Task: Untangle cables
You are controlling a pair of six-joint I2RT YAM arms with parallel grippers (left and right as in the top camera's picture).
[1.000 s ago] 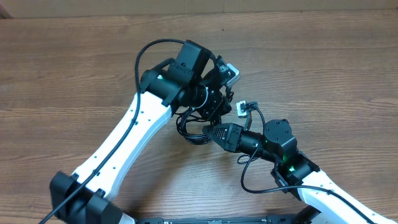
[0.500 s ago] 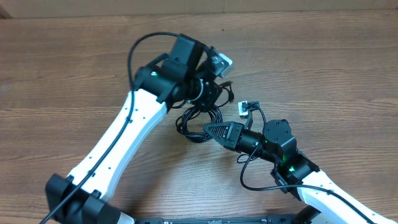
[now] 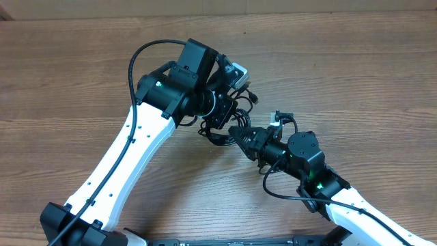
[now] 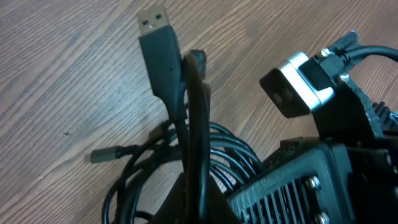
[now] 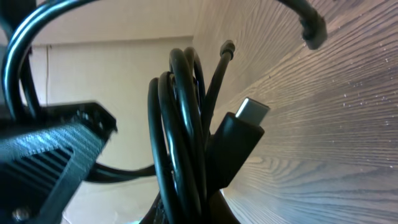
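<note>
We see both arms meeting over the middle of a wooden table [image 3: 355, 75], with the cables [image 3: 217, 133] bunched in a small black coil between the two wrists. The left gripper [image 3: 229, 117] is pinched closed on one cord, just below a flat USB plug [image 4: 155, 34] that sticks out past its fingers. The right gripper [image 3: 240, 134] is closed too and seems to clamp several loops of the same bundle, though its fingertips are too dark to make out. A small plug [image 5: 244, 127] juts beside those loops.

Cables [image 3: 208, 132] between left hand [image 3: 229, 117] and right hand [image 3: 236, 132]; table [image 3: 369, 75] open around.
</note>
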